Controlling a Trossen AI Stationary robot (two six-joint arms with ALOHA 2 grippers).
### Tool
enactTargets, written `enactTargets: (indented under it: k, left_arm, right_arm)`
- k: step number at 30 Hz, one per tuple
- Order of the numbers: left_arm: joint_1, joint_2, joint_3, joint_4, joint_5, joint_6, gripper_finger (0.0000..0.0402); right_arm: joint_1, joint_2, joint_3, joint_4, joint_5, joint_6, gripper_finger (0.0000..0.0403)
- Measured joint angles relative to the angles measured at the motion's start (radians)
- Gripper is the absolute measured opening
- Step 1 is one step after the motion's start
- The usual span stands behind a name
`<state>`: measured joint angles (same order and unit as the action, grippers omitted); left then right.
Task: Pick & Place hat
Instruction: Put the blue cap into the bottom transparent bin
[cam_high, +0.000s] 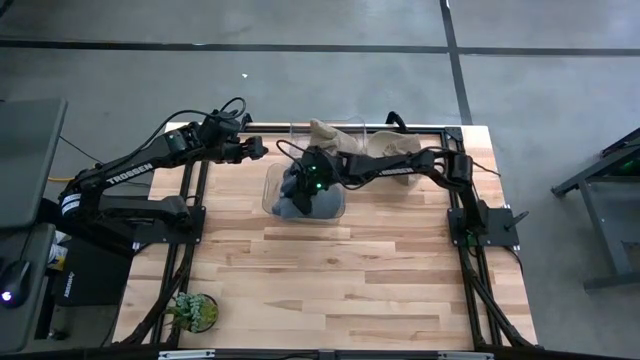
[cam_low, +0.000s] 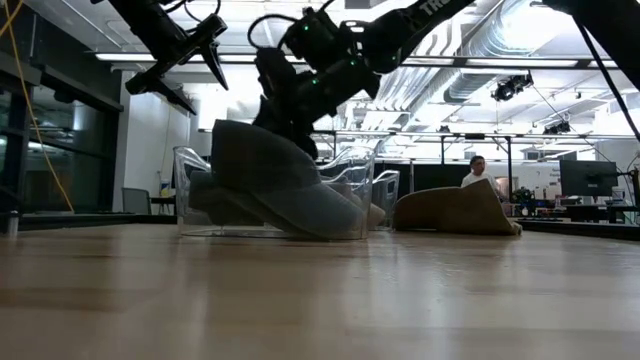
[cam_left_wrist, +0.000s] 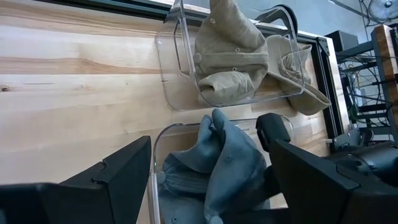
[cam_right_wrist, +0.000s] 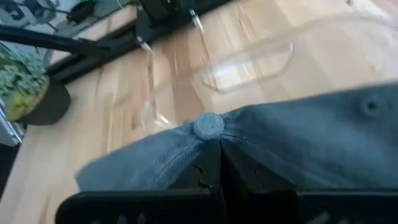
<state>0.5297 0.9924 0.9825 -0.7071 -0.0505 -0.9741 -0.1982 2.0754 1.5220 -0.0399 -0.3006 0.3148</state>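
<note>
A grey-blue hat (cam_high: 300, 200) hangs in my right gripper (cam_high: 312, 180), its lower part inside a clear plastic bin (cam_high: 335, 208) at the table's middle-far area. The low view shows the grey-blue hat (cam_low: 270, 185) standing tall in that bin (cam_low: 190, 190). A tan hat (cam_high: 375, 150) lies in a second clear bin (cam_left_wrist: 171, 74) by the far edge, and another tan hat lies on the table just right of that bin. My left gripper (cam_high: 258, 148) hovers open above the table, left of both bins, touching nothing. My right gripper (cam_right_wrist: 214, 165) is shut on the grey-blue hat's crown, just beside the top button (cam_right_wrist: 208, 126), the cloth pinched between the two fingers. It comes slanting down from the table's right. The hat hangs below the fingers with its lower part in the bin.
A small potted plant (cam_high: 192, 310) stands at the near-left corner. The wide wooden table (cam_high: 350, 270) stretches toward the near edge. In the low view a person (cam_low: 478, 172) sits in the room beyond the table.
</note>
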Motion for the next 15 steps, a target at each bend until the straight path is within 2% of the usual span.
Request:
enactTargets:
  k: [15]
  left_arm:
    - [0.0, 0.0, 0.0, -0.002, 0.017, -0.002, 0.0303]
  right_arm:
    - [-0.001, -0.003, 0.154, -0.149, -0.037, -0.057, 0.0]
